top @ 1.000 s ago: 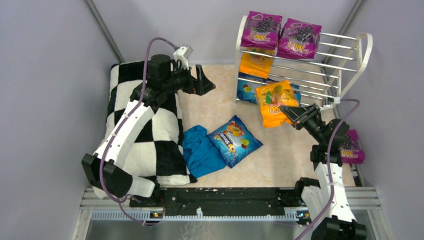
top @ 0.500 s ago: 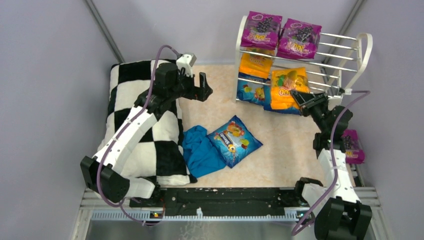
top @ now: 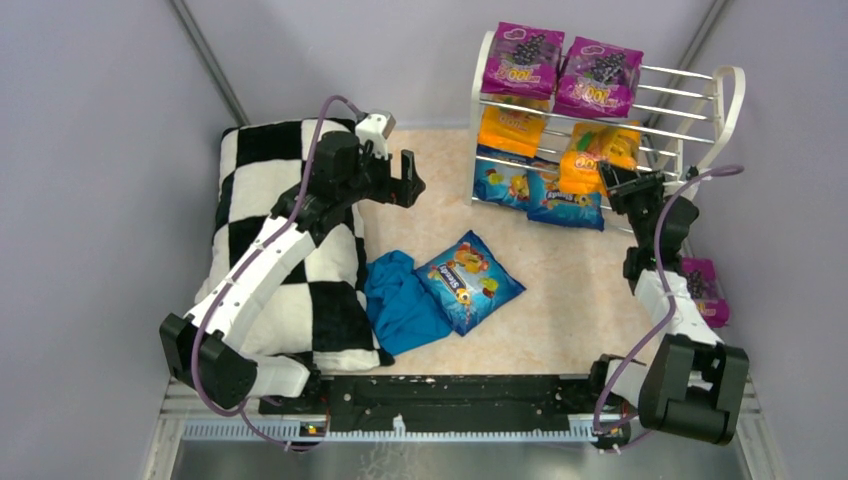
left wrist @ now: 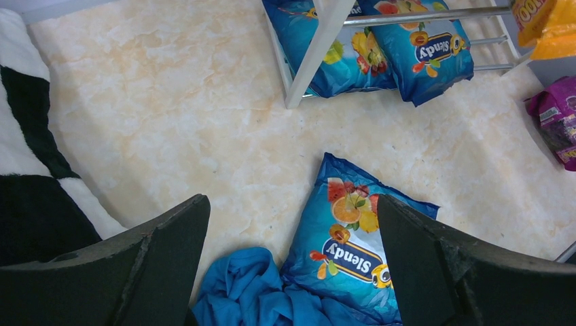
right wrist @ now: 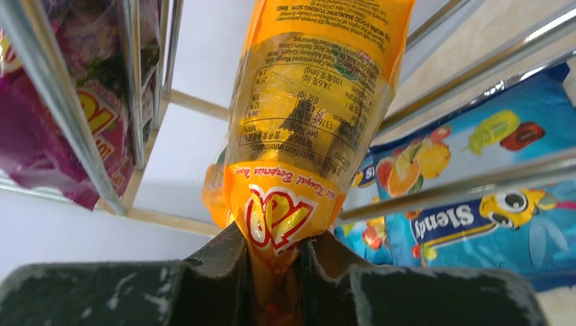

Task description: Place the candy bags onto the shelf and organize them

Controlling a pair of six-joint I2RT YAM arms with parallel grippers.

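Right end effector clenched on the bottom seam of the orange bag. Over the last second it carried the bag from in front of the shelf into the shelf's middle tier, so placement looks nearly done, release pending. Left end effector released, empty, left of shelf. Blue bag waits on tabletop in front of shelf.

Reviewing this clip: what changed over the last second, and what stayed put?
The right tool, shut on the orange candy bag, carried it away from the arms' bases, from over the floor in front of the shelf to its middle tier. Nothing was let go. The left tool shifted only slightly and stays open. The blue bag on the floor, the teal cloth and the purple bags on top did not move.
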